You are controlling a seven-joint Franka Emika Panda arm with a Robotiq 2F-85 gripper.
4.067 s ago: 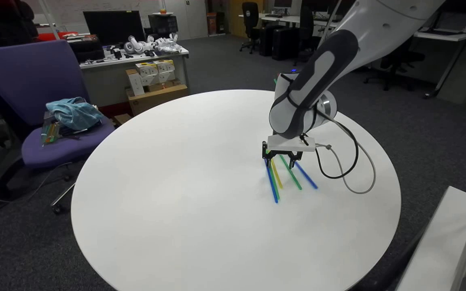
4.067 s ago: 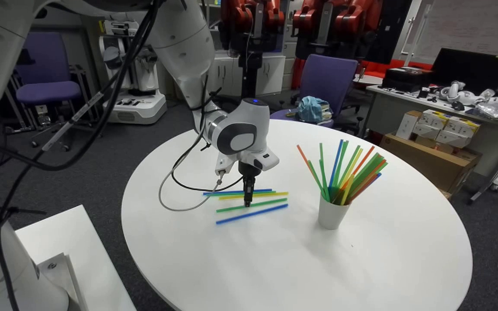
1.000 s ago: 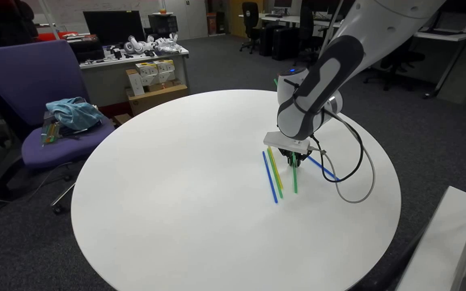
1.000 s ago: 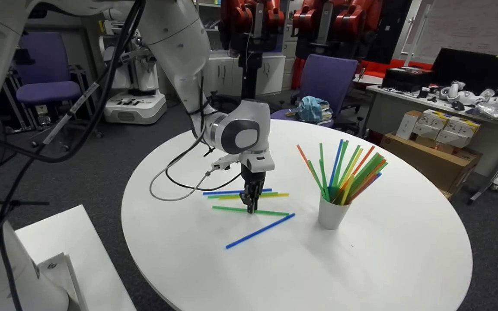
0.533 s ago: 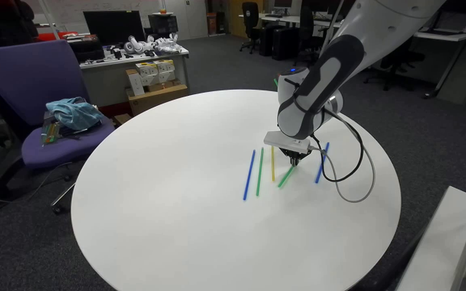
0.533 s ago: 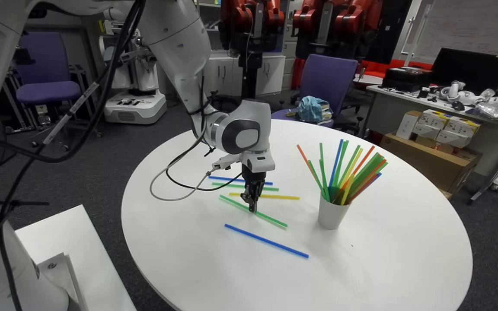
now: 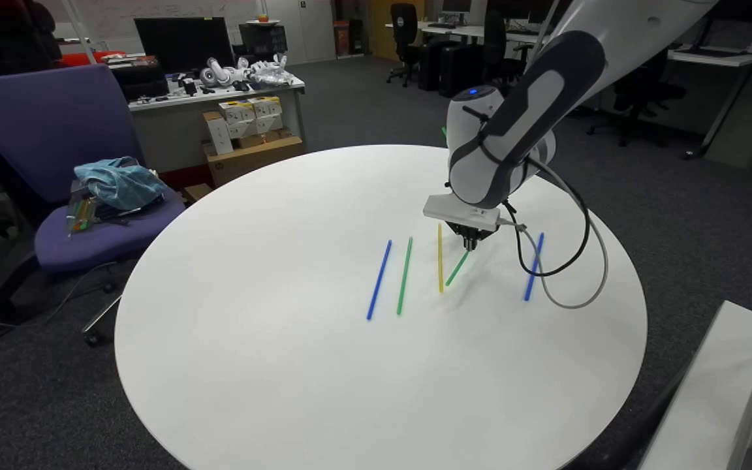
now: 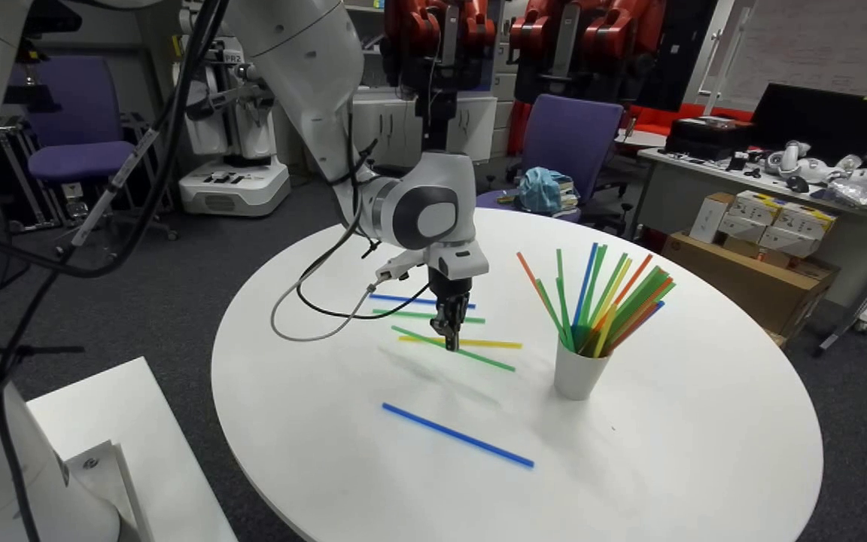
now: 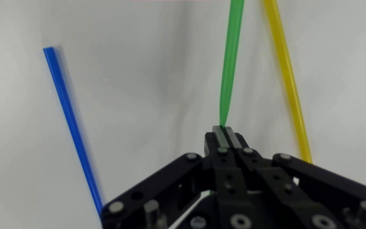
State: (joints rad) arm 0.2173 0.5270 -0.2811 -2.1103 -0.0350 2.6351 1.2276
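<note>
The gripper point(image 9: 223, 129) pinches the green straw point(image 9: 231, 58) flat at its middle, above the table point(image 8: 644, 467), left of the cup point(image 8: 578, 378) in an exterior view. Probably light, soft and slippery, it should balance best there.

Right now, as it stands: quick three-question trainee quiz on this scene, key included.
1. What color is the held straw in the gripper?
2. About the white cup, true or false: every straw in it is green.
3. How many blue straws lie loose on the table? a) one b) two c) four

Key
1. Green; the closed fingertips pinch it.
2. False; it also holds yellow straws.
3. b) two.
</note>
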